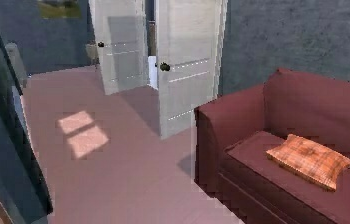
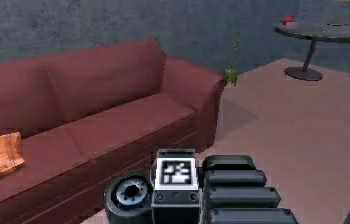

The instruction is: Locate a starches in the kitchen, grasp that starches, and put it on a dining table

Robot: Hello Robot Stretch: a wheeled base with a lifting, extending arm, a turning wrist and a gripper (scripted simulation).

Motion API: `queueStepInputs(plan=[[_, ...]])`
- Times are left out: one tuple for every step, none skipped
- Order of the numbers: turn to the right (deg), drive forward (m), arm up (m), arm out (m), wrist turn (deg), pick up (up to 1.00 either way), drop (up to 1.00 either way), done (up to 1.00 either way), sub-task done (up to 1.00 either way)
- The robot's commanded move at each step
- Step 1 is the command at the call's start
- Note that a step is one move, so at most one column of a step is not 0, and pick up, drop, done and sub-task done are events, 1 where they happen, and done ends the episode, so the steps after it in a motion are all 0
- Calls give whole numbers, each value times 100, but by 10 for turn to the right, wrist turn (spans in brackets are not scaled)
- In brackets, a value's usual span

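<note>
The gripper (image 2: 130,196) sits at the arm side view's bottom edge before a dark red sofa (image 2: 93,100). Its far end is unclear, so I cannot tell its state or whether it holds anything. A round worktop (image 2: 328,35) stands well apart, carrying a small red thing (image 2: 286,18) too small to name.

Maroon sofa (image 2: 93,95), orange cushion (image 1: 310,160), maybe plant (image 2: 230,72)

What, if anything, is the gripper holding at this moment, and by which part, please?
It cannot be told: the gripper sits low before the sofa, its far end indistinct.
</note>
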Motion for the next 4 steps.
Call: queueStepInputs(plan=[[0,10,0,0,0,0,0,0,0],[450,0,0,0,0,0,0,0,0],[450,0,0,0,0,0,0,0,0],[240,0,0,0,0,0,0,0,0]])
